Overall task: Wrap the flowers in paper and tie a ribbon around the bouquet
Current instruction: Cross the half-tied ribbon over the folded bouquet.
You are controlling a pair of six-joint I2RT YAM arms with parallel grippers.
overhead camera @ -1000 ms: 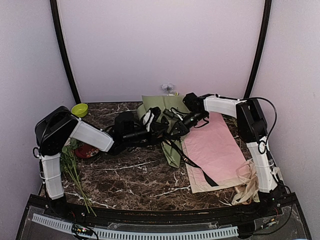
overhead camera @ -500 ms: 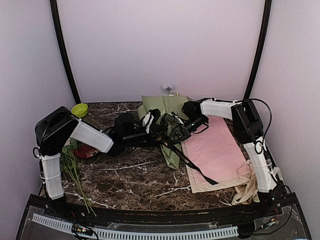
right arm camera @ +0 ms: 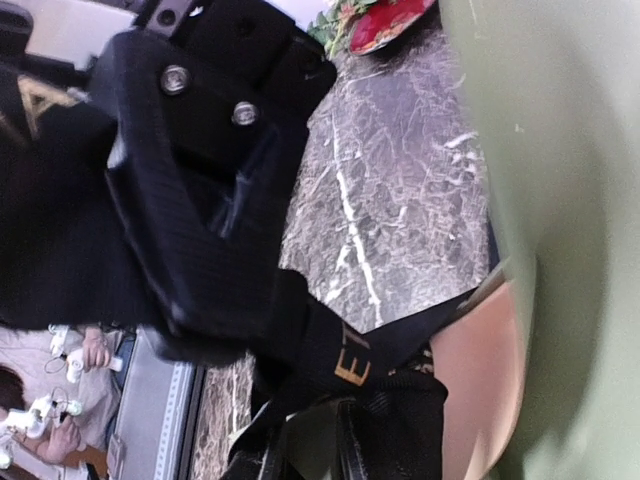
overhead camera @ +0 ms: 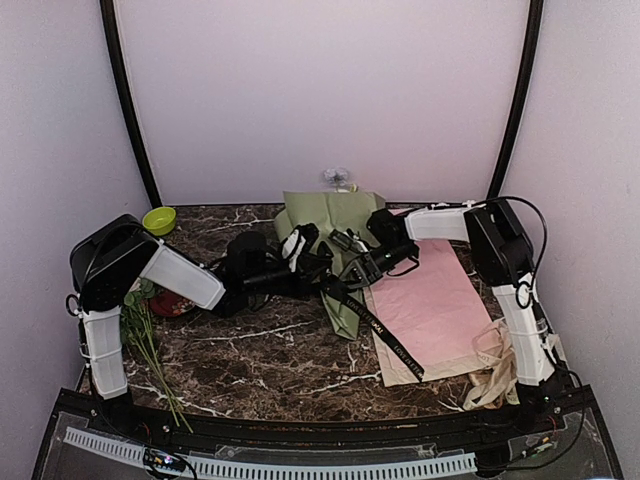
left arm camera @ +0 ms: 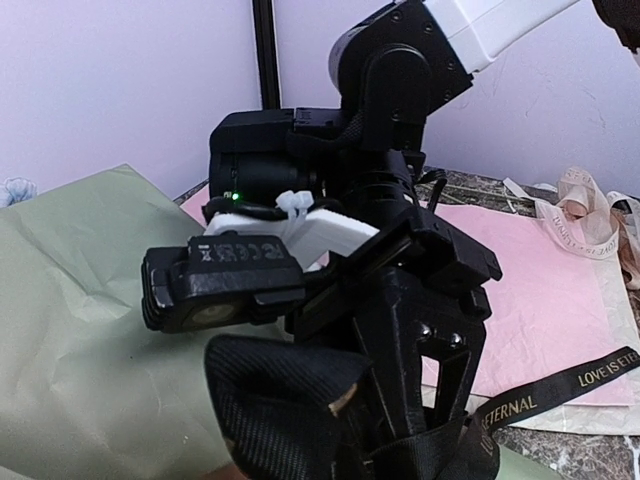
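- ribbon (left arm camera: 560, 387): narrow black woven band, gold capitals read "LOVE IS ETERNAL"; the right wrist view catches only "ET".
- It runs from between the two end effectors, over the paper's near tip and diagonally across the pink sheet (overhead camera: 435, 300). Its loose end lies at that sheet's near corner.
- paper (overhead camera: 325, 213): sage-green, matte, creased and folded, at back-centre of the bench (overhead camera: 260, 350), narrowing to a tip just beside the pink sheet.
- flowers (overhead camera: 337, 177): only a small pale blossom shows, past the paper's far edge by the back wall.
- left end effector (overhead camera: 322, 262): closed, pinching the ribbon over the paper.
- right end effector (overhead camera: 352, 270): tip to tip with the left one, ribbon bunched at its fingers; can't tell whether it grips.
- camera label (left arm camera: 245, 252): white characters on black, too blurred to read.
- bench: dark brown marble with white veins.
- pink sheet lies flat on the tan kraft sheet (overhead camera: 395, 372); the cream ribbon (overhead camera: 495, 365) is looped at the right edge.
- far left: lime bowl (overhead camera: 159, 220), red dish (overhead camera: 175, 303), thin green stems (overhead camera: 150, 350).
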